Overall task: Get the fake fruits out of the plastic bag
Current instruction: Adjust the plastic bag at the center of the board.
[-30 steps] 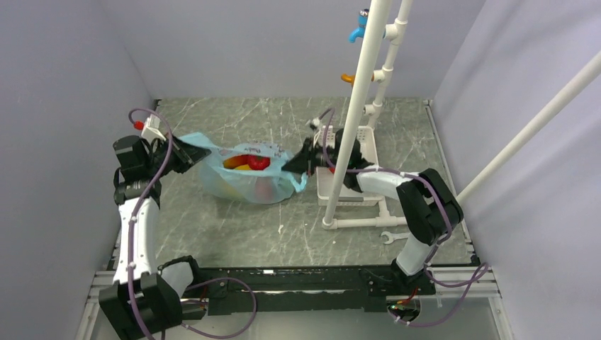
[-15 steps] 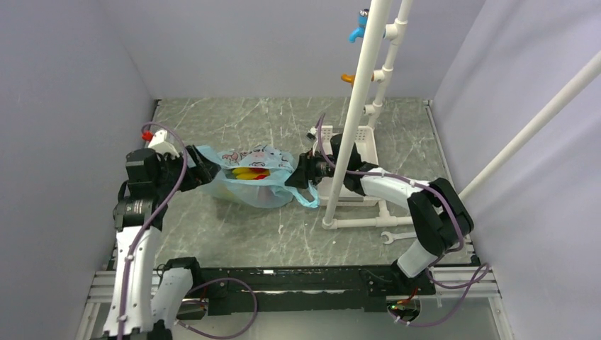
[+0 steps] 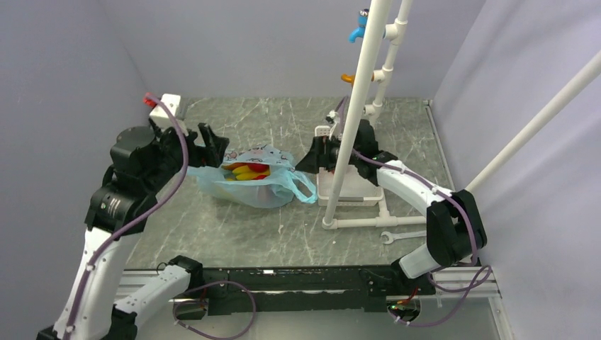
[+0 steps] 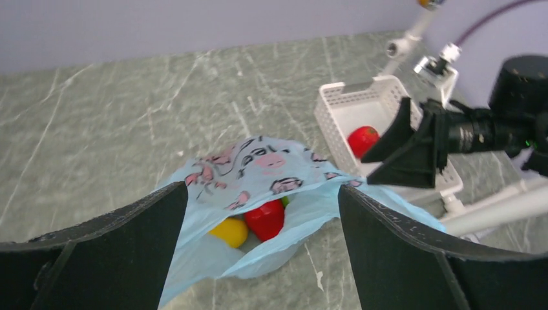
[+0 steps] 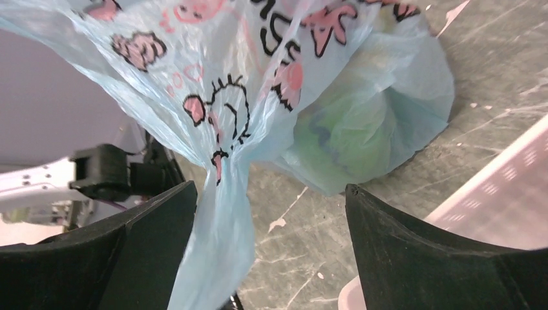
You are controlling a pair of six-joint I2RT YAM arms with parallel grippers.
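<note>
Top external view: plastic bag [image 3: 251,180] lies on the bench [image 3: 234,234] left of centre, between the two hands, mouth open upward. Fake fruits [image 3: 246,172] sit inside it, with yellow banana pieces and a red piece showing at the mouth. Bag's right handle [image 3: 306,190] trails on the bench toward the white basket [image 3: 352,193], which sits just right of the bag at the foot of the white pipe frame [image 3: 351,127]. Left hand [image 3: 200,140] hovers at the bag's far-left edge, fingers spread wide, nothing pinched. Right hand [image 3: 315,157] hovers over the bag's right end, beside the basket, fingers also spread, holding nothing. Left wrist view: bag mouth shows between the spread fingers, and one red fruit [image 4: 362,139] lies in the basket. Right wrist view: green piece [image 5: 352,129] shows through the bag wall; the bag's printed film hangs between the fingers, contact unclear. Wrench [image 3: 394,237] lies on the bench near-right.
</note>
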